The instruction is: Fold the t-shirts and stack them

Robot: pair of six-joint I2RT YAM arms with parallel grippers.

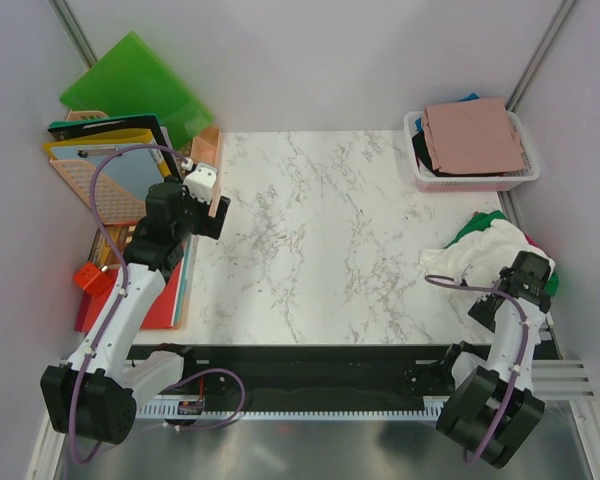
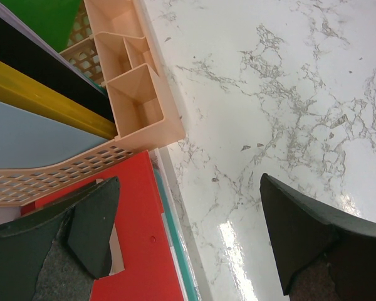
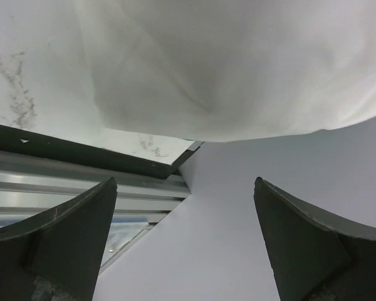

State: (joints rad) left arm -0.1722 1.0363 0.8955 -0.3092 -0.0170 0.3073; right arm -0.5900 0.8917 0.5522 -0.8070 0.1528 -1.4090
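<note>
Left hand (image 2: 194,251) hangs spread wide over the left edge of the marble tabletop (image 1: 320,240) and holds nothing. One finger (image 2: 91,229) is above the red folder (image 2: 135,251) that lies just off that edge, and the other is above bare marble. A peach tray (image 2: 144,119) and a green folder (image 1: 135,85) sit off the tabletop's far left corner.

The right hand (image 3: 185,244) is also spread and empty, at the tabletop's right edge near the front. The crumpled white t-shirt (image 1: 480,255) lies on that edge just past its fingertips, with no cloth between them. Green cloth (image 1: 470,225) shows from under it.

At the tabletop's far right corner a white basket (image 1: 412,125) holds the folded pink t-shirt (image 1: 475,135) on top of black cloth (image 1: 421,152).
</note>
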